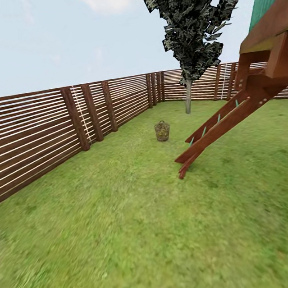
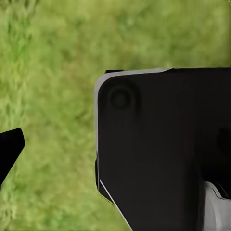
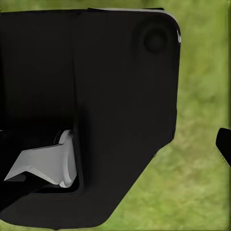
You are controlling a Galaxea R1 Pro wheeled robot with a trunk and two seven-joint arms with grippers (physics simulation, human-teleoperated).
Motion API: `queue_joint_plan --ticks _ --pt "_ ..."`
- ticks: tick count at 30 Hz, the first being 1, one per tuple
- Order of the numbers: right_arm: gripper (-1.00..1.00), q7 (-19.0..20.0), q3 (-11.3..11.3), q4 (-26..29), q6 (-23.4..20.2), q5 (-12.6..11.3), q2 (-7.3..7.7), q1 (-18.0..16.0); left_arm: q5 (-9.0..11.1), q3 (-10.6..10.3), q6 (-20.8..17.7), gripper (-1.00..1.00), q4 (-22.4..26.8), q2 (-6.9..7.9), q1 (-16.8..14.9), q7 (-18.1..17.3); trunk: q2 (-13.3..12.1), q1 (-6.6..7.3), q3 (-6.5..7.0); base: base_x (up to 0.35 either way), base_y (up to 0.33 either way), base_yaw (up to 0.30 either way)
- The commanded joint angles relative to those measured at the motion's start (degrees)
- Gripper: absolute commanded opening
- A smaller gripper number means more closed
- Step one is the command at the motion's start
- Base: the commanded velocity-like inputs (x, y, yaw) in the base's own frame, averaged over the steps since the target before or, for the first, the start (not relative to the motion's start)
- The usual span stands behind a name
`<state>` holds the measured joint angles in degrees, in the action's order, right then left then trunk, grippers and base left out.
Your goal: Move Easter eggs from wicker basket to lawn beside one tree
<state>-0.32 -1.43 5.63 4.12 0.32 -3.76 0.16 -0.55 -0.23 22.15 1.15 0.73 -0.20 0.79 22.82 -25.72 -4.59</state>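
A: Gripper status, left and right?

B: Neither could be determined. The left wrist view showed a black robot body panel (image 2: 163, 149) with a pale edge above blurred grass, plus a dark tip (image 2: 9, 149) at the frame border. The right wrist view showed a similar black panel (image 3: 96, 110) with a grey fitting (image 3: 48, 163) set in it. In neither view could finger separation be read, so whether the jaws stood apart or together could not be told.

A: Location of the wicker basket?

B: In the head view, the wicker basket (image 1: 162, 131) stood upright on the lawn (image 1: 129, 237), far ahead, at about 12 o'clock. Its contents were too small to resolve.

A: Nearest tree?

B: The tree (image 1: 192, 24), pale trunk and dark speckled foliage, stood beyond the basket at about 1 o'clock, near it but apart, in front of the fence.

A: Surroundings?

B: A brown slatted fence (image 1: 46, 129) ran from 9 o'clock to the far corner and across the back. A reddish-brown wooden ladder (image 1: 223, 122) slanted down from a play structure (image 1: 270, 32) at 2 o'clock, its foot resting on the grass right of the basket, apart from it.
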Motion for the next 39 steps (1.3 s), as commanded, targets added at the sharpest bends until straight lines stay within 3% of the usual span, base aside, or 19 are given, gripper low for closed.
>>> queue_joint_plan --ticks 1,39 --pt "1.0 0.0 -0.1 0.1 0.1 0.0 -0.02 0.0 -0.1 0.0 0.2 1.0 0.0 0.02 0.0 0.1 0.1 -0.06 -0.1 0.297 -0.026 0.024" --pt "1.0 0.0 0.0 0.1 0.1 0.1 -0.02 0.0 -0.1 -0.1 0.2 1.0 0.0 0.02 0.0 0.1 0.1 -0.06 -0.77 0.302 -0.002 0.091"
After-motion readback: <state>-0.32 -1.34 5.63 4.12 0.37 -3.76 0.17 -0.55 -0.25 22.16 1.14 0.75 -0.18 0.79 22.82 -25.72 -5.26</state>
